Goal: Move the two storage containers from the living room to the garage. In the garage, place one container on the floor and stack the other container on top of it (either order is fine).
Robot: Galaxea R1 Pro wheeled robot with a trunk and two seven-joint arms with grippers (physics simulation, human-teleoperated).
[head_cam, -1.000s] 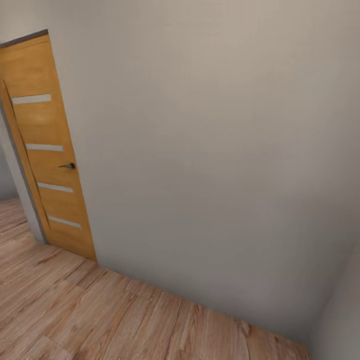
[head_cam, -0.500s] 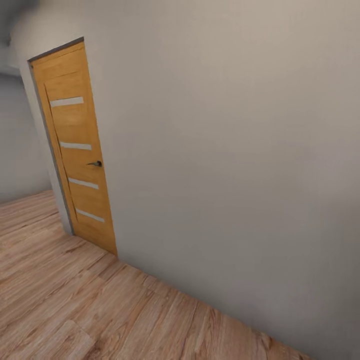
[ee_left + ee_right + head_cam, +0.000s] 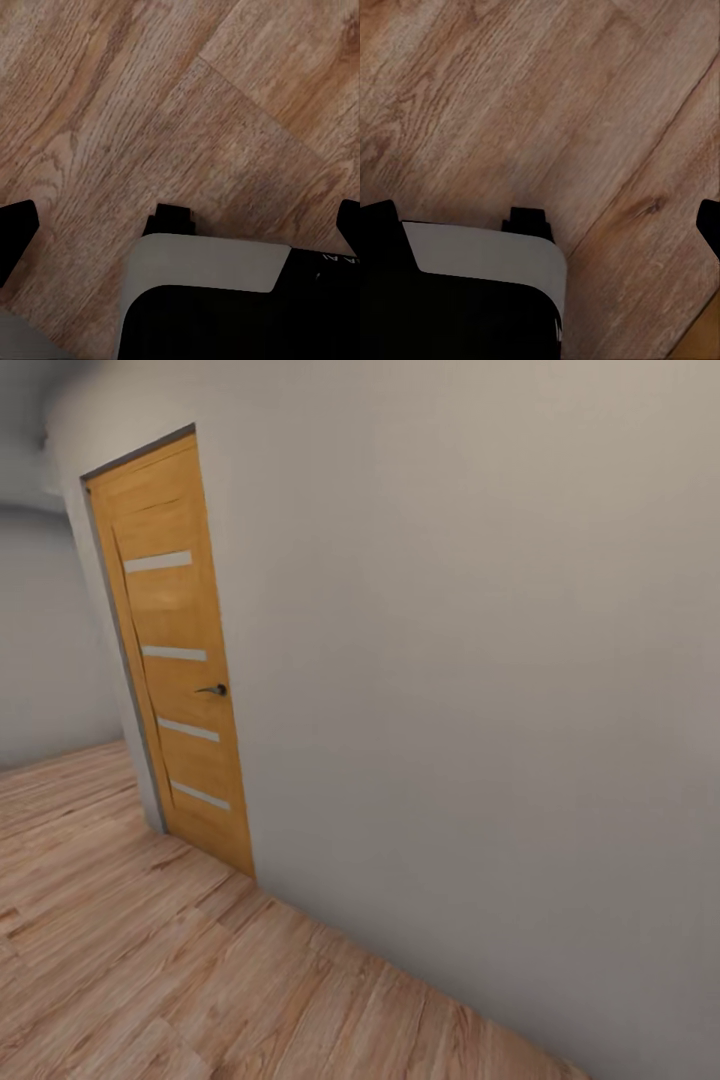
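In the head view, a plain pale grey side wall (image 3: pixel 50 640) stands at the far left, with light wood plank floor (image 3: pixel 150 960) running back along it. Just to its right is a honey-coloured wooden door (image 3: pixel 175 650) with four narrow pale horizontal inserts and a small dark lever handle (image 3: pixel 213 689) on its right edge; the door stands shut in a thin dark frame. From the door's right edge a large bare off-white wall (image 3: pixel 480 660) stretches to the right, meeting the plank floor along a slanted line that drops toward the lower right corner.

In the left wrist view, the left gripper (image 3: pixel 180 225) hangs over brown grained planks (image 3: pixel 150 112); its two dark fingertips (image 3: pixel 16 225) sit far apart at opposite edges, spread wide with nothing between them. In the right wrist view, the right gripper (image 3: pixel 544 221) is likewise spread wide and empty above the same plank flooring (image 3: pixel 547 97), one dark fingertip (image 3: pixel 379 217) at each edge.

No red-orange storage container can be seen here; the robot stands on wood flooring beside the door.
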